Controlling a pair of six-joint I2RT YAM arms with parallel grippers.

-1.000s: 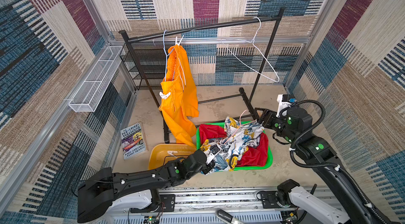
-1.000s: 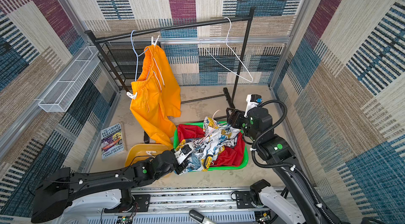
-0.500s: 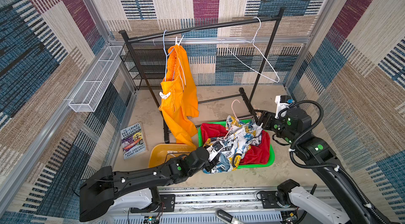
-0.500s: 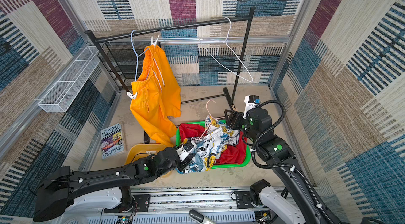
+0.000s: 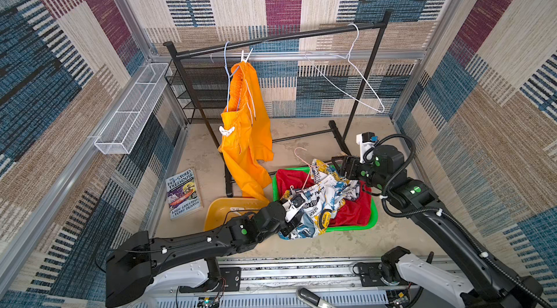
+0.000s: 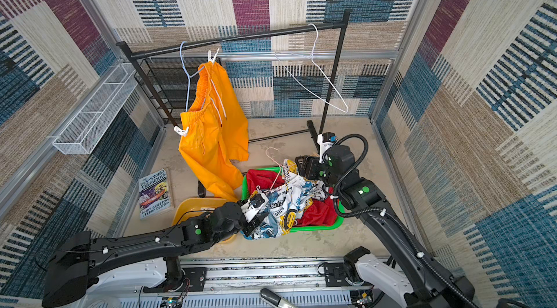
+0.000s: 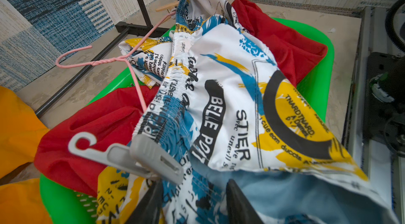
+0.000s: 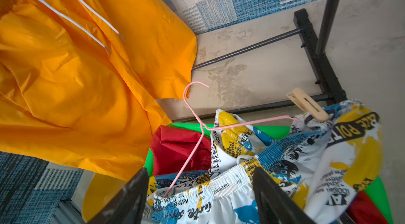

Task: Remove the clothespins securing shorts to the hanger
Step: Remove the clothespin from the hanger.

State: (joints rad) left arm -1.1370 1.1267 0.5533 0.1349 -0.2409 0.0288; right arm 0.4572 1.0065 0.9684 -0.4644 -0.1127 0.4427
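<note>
One white clothespin [image 7: 131, 157] clipped on printed shorts [image 7: 230, 102] lies just ahead of the released left hand [image 7: 195, 183].

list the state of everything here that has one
orange shorts, pegged up on the rack
printed shorts, in the green basket, on the pink hanger
red shorts, crumpled in the basket
white clothespin, clipped on the printed waistband
tan clothespin, clipped on the printed waistband
white hanger, empty on the rack
left gripper, open
right gripper, open
</note>
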